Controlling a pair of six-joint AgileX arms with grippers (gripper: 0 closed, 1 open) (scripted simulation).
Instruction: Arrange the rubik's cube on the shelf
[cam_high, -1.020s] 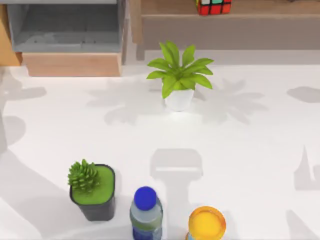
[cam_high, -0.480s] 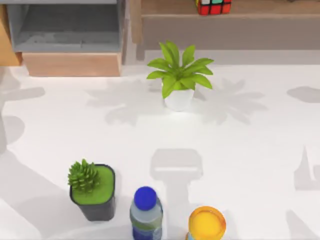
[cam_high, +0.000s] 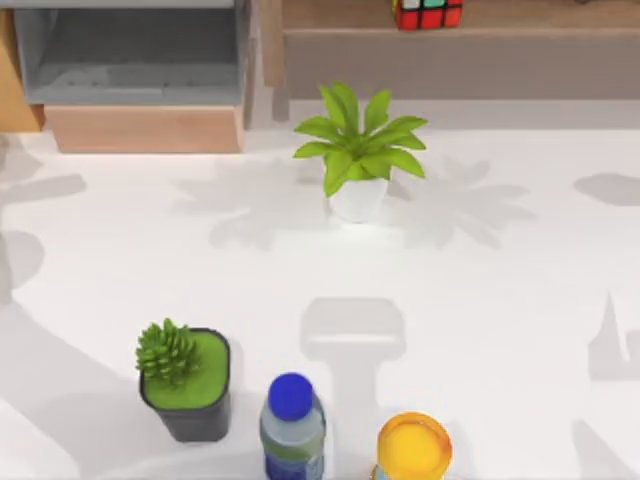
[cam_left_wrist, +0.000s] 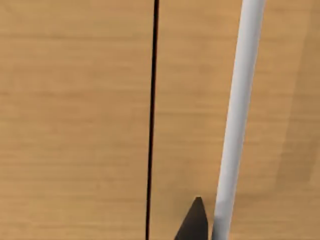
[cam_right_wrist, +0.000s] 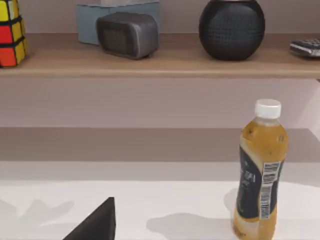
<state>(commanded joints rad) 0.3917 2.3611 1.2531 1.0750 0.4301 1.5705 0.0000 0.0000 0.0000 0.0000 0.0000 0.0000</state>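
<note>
Sitting on the shelf (cam_high: 500, 14) at the top view's far edge, the cube (cam_high: 427, 13) is cut off by the frame, with just its front tiles in sight. From the right wrist it (cam_right_wrist: 11, 32) sits at the shelf's (cam_right_wrist: 165, 62) end, half cropped, beside a grey clock (cam_right_wrist: 127, 34), a black round speaker (cam_right_wrist: 231, 29) and a cropped dark item (cam_right_wrist: 306, 47). A juice bottle (cam_right_wrist: 260, 181) stands on the desk (cam_right_wrist: 165, 205) below. Right jaws: one dark tip (cam_right_wrist: 97, 225) visible, opening cannot be told. Left jaws: one dark tip (cam_left_wrist: 194, 222) against wood panels (cam_left_wrist: 75, 120) and a white bar (cam_left_wrist: 237, 120); state cannot be told. Desk (cam_high: 480, 300) carries a leafy plant (cam_high: 358, 150), succulent pot (cam_high: 185, 382), blue-capped bottle (cam_high: 292, 425) and yellow-topped bottle (cam_high: 413, 447), the last two cropped.
</note>
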